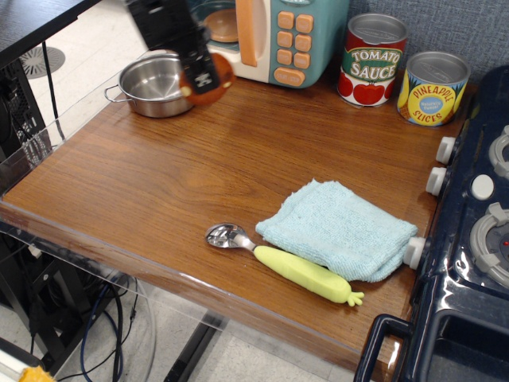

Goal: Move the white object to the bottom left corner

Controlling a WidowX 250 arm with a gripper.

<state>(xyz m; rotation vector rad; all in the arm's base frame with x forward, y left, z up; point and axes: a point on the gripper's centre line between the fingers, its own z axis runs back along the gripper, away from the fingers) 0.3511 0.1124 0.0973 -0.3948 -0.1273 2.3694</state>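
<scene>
The white object, a toy mushroom (213, 86) with a reddish-brown cap, hangs in the air at the back left, just right of the steel pot. My gripper (202, 82) is shut on it from above, and the black fingers hide most of the stem. The image is motion-blurred there. The bottom left corner (32, 208) of the brown wood-grain countertop lies at the near left, edged by a clear acrylic rim, well apart from the gripper.
A steel pot (153, 83) stands at the back left. A toy microwave (278, 36) and two cans (374, 60) line the back. A light blue cloth (338, 229) and a yellow-green handled spoon (286, 264) lie at the front right. A toy stove (477, 239) stands at the right.
</scene>
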